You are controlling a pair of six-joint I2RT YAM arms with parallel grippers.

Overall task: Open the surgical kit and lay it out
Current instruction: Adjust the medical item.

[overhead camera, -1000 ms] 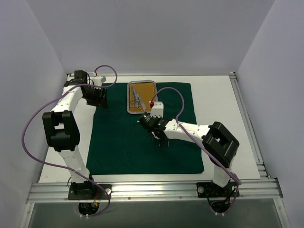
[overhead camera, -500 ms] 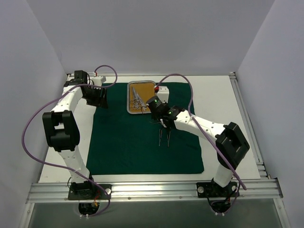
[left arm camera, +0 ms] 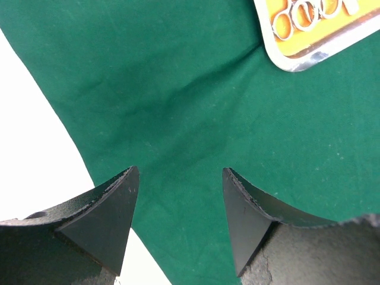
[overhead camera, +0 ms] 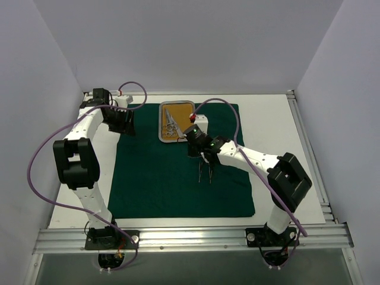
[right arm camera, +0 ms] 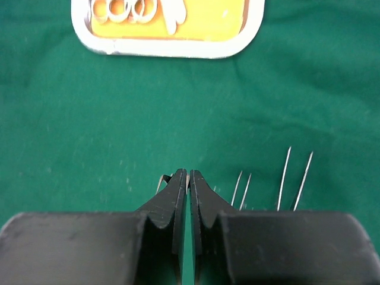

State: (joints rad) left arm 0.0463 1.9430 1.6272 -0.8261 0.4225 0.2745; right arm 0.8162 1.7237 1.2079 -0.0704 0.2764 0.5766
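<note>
The dark green cloth (overhead camera: 154, 178) lies spread flat. The steel tray (overhead camera: 161, 122) sits at its far edge and holds scissor-handled instruments (overhead camera: 171, 123). Two tweezers (overhead camera: 205, 172) lie side by side on the cloth. My right gripper (overhead camera: 203, 159) hovers just beyond them with its jaws shut (right arm camera: 189, 173). The tweezers' tips (right arm camera: 242, 187) (right arm camera: 295, 172) show to the right of the fingers. A small silver tip (right arm camera: 159, 181) peeks out from behind the fingertips; I cannot tell what it belongs to. My left gripper (overhead camera: 122, 122) stands open (left arm camera: 180, 169) over the cloth's far left edge, with nothing between its fingers.
The tray's corner (left arm camera: 309, 56) shows at the top right of the left wrist view, its front rim (right arm camera: 166, 47) at the top of the right wrist view. White table (overhead camera: 273, 136) surrounds the cloth. Grey walls enclose the back and sides.
My right gripper has lifted off the cloth, moved toward the tray and shut, leaving the tweezers lying on the cloth. The left arm has not moved.
</note>
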